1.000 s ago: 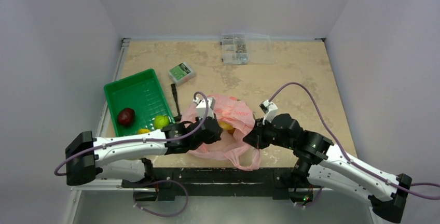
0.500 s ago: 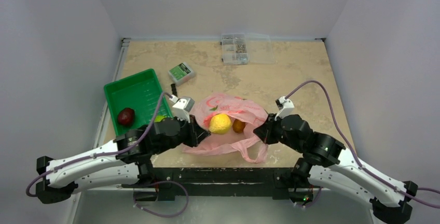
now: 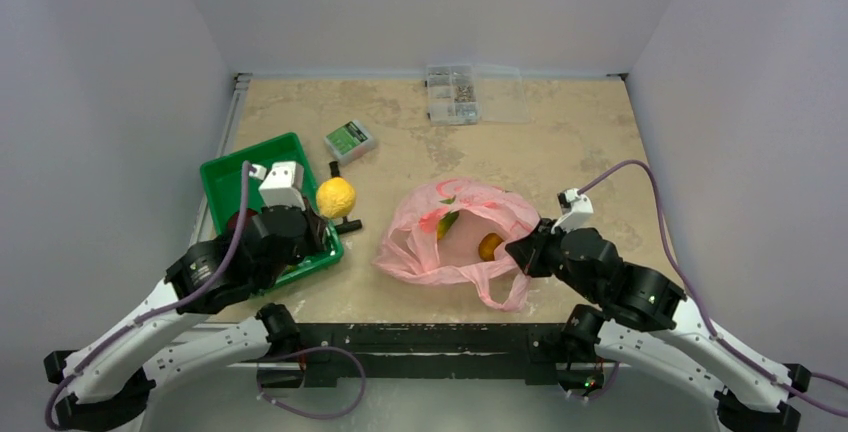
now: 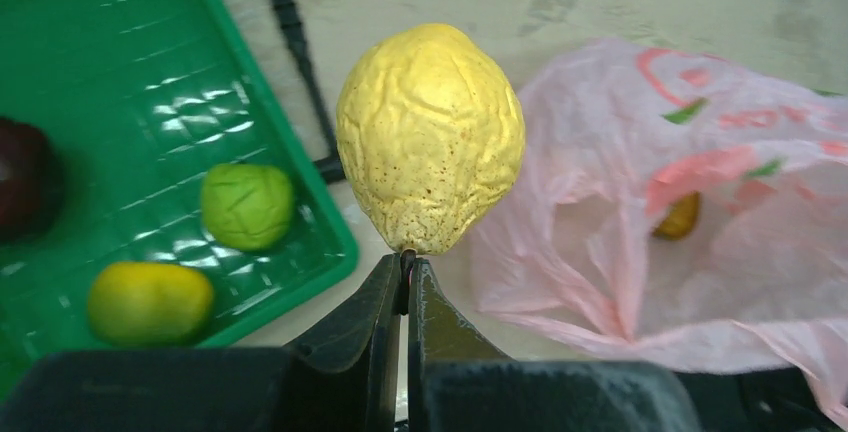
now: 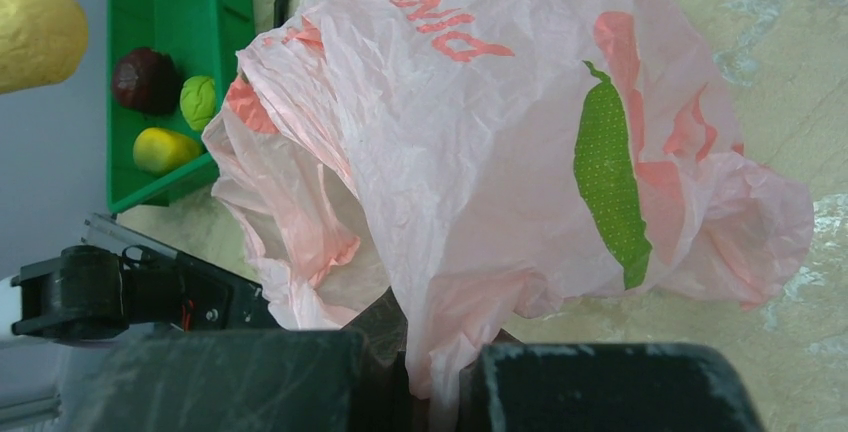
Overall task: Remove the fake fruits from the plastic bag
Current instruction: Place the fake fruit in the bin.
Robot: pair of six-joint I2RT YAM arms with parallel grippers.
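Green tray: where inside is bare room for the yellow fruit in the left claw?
The far half of the green tray is bare, bordered by its rim and, nearer, the dark red fruit and lime fruit. The near end is crowded: those two and a yellow-orange fruit.

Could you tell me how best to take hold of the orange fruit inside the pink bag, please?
Pinch the orange fruit across its rounded middle, coming from above through the mouth of the pink bag, which seems to gape upward while the right claw pinches its rim.
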